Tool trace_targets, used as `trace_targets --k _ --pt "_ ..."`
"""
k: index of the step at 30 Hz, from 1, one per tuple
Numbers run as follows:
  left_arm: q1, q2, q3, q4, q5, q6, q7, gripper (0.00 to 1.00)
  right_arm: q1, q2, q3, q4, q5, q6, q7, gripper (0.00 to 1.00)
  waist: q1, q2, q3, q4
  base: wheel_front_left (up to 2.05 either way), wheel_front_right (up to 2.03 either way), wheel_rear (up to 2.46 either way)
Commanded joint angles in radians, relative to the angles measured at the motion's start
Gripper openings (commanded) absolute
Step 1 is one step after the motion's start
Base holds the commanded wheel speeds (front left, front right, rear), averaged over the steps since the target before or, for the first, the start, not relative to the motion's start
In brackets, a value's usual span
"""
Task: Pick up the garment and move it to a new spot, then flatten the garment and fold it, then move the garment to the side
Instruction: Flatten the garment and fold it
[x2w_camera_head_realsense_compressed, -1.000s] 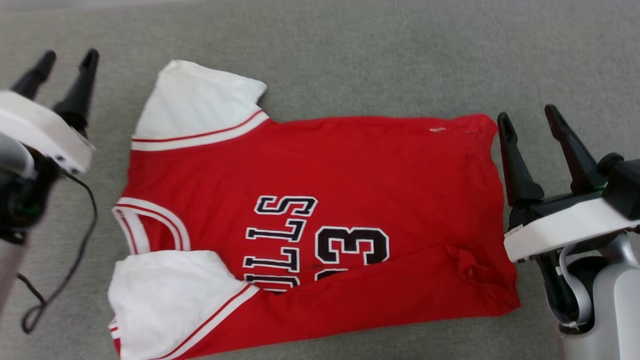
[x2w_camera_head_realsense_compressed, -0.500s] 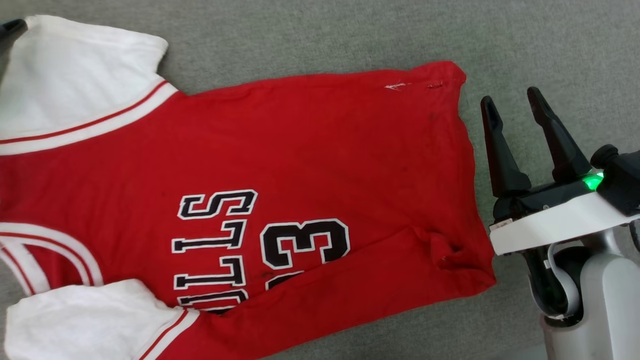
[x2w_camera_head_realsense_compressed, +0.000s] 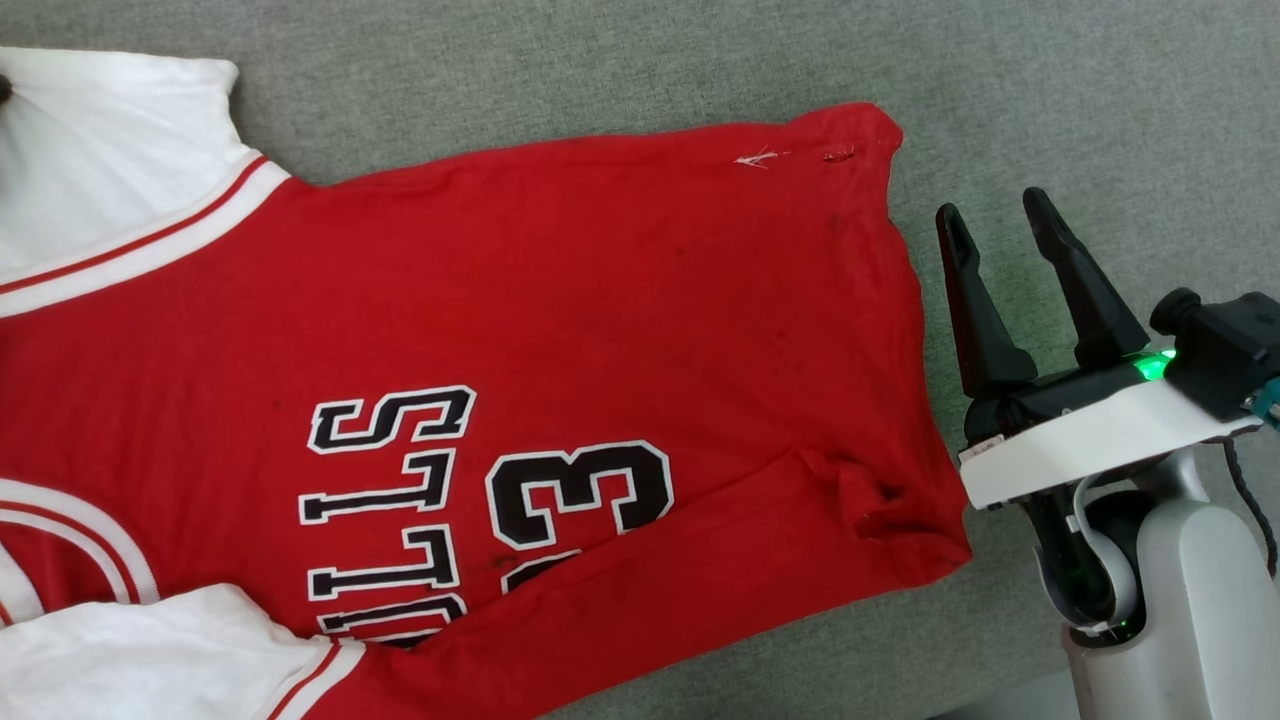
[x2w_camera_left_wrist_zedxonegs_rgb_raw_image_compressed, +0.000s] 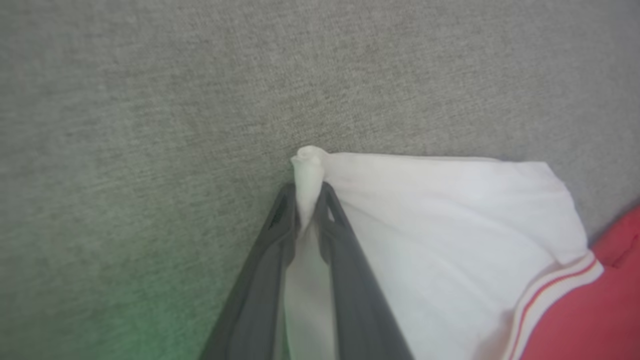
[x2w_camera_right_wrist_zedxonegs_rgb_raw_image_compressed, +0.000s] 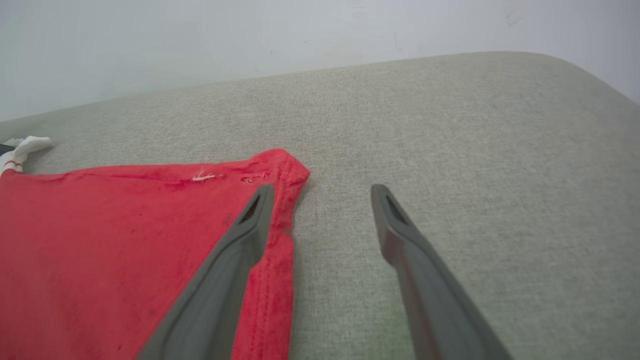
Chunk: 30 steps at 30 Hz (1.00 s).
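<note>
The garment (x2w_camera_head_realsense_compressed: 560, 330), a red jersey with white sleeves and black white-outlined lettering, lies spread on a grey fabric surface (x2w_camera_head_realsense_compressed: 1050, 100), its near edge folded over. In the left wrist view my left gripper (x2w_camera_left_wrist_zedxonegs_rgb_raw_image_compressed: 306, 192) is shut on the far corner of the white sleeve (x2w_camera_left_wrist_zedxonegs_rgb_raw_image_compressed: 450, 225), a twist of white cloth poking out past the fingertips. My right gripper (x2w_camera_head_realsense_compressed: 988, 212) stands open beside the garment's hem at the right. In the right wrist view its left finger (x2w_camera_right_wrist_zedxonegs_rgb_raw_image_compressed: 250, 220) lies over the red hem (x2w_camera_right_wrist_zedxonegs_rgb_raw_image_compressed: 280, 210) and the other over bare surface.
The grey fabric surface extends beyond the garment on the far side and to the right. A pale wall (x2w_camera_right_wrist_zedxonegs_rgb_raw_image_compressed: 250, 40) rises behind the surface's far edge in the right wrist view.
The head camera has swung right, so the garment sits further left in view. My left gripper has reached the far white sleeve and shut on its corner. The right gripper stays open.
</note>
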<state>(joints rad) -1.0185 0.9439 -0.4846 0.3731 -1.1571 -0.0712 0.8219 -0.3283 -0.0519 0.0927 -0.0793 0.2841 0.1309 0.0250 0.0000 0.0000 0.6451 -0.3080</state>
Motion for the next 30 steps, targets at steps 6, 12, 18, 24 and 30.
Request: trace_targets --k 6,12,18,24,30 --pt "0.052 -0.076 -0.039 0.041 0.018 -0.003 -0.045 0.0 -0.029 0.003 -0.007 0.03 0.031 0.0 0.048 1.0 0.0 0.0 -0.032 0.023 0.0 0.0 0.0" --pt "-0.007 -0.119 -0.024 0.042 0.043 -0.023 -0.141 0.0 -0.107 0.003 -0.027 0.12 0.062 0.0 0.236 1.0 0.0 0.0 -0.092 0.08 0.0 0.0 0.0" --pt "-0.046 -0.183 -0.056 0.011 0.073 -0.042 -0.193 0.0 -0.23 -0.046 -0.06 0.237 0.073 0.0 0.496 1.0 0.0 0.0 -0.131 0.161 0.0 0.0 0.0" --pt "-0.072 -0.216 -0.083 -0.021 0.079 -0.054 -0.22 0.0 -0.325 -0.075 -0.087 0.324 0.06 0.0 0.714 1.0 0.0 0.0 -0.127 0.219 0.0 0.0 0.0" --pt "-0.074 -0.218 -0.105 -0.034 0.079 -0.058 -0.25 0.0 -0.324 -0.052 -0.117 0.412 0.005 0.0 0.944 0.16 0.0 0.0 -0.115 0.247 0.0 0.0 0.0"
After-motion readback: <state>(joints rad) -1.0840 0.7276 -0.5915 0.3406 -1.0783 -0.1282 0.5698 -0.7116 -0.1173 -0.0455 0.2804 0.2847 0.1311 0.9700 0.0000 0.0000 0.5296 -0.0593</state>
